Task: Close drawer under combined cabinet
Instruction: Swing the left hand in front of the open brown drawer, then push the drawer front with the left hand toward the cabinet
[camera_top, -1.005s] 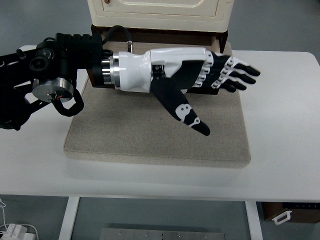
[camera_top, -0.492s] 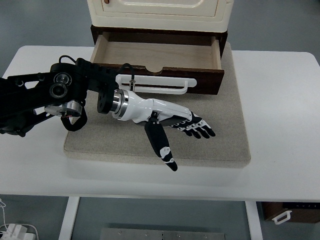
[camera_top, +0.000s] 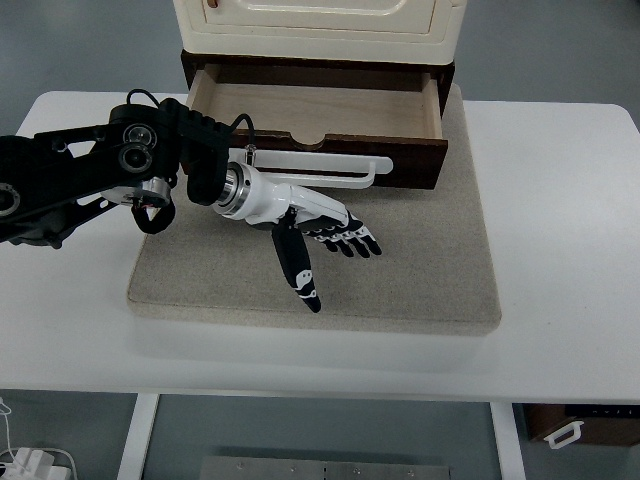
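A dark wooden drawer stands pulled out under the cream cabinet at the back. Its pale inside shows nothing in it, and a white bar handle runs across its front. My left hand hangs low over the mat, just in front of the drawer front and below the handle. Its fingers are spread and point to the right, the thumb angled toward me. It holds nothing and touches neither drawer nor handle. The right arm is out of view.
Cabinet and drawer sit on a beige mat on a white table. My black left forearm crosses the table's left side. A brown box stands on the floor at the lower right.
My left hand has dropped from in front of the drawer, uncovering it, then drawn back to the left and closer to the drawer front.
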